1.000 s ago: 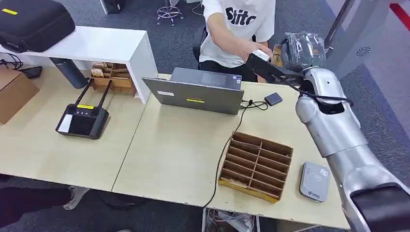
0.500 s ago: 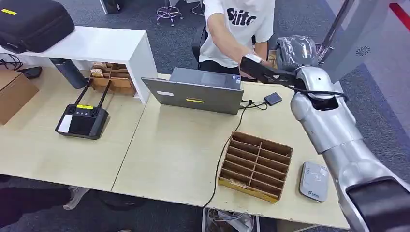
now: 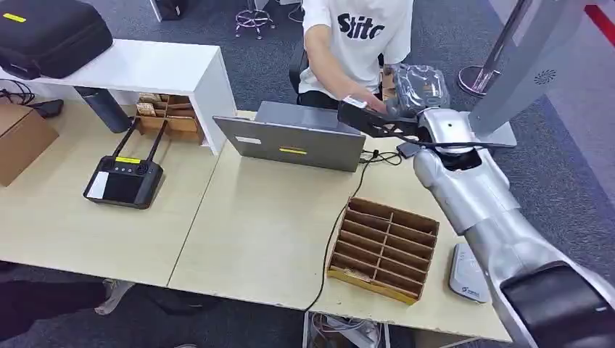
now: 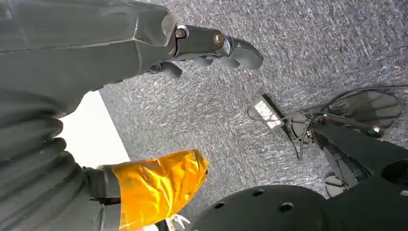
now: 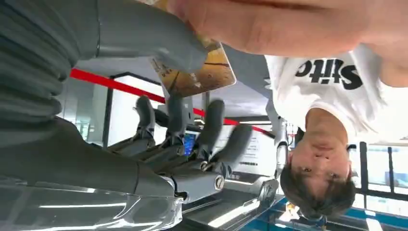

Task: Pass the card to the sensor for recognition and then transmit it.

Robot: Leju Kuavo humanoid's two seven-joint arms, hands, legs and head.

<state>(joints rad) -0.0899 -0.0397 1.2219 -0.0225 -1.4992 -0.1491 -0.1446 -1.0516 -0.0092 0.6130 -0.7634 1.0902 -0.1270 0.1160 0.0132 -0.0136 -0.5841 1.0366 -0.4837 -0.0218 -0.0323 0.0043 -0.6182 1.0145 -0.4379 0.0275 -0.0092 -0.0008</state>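
Card [image 5: 199, 74] apparently in person's fingers, right robot hand [image 5: 159, 96] letting go.

card [image 5: 199, 72]: upper part hidden behind thumb and person's hand [image 5: 269, 24] | right hand [image 3: 360, 114]: hold on card too small to tell in head view | sensor [image 3: 468, 274]: partly covered by right arm | left hand [image 4: 211, 45]: fingertips partly hidden
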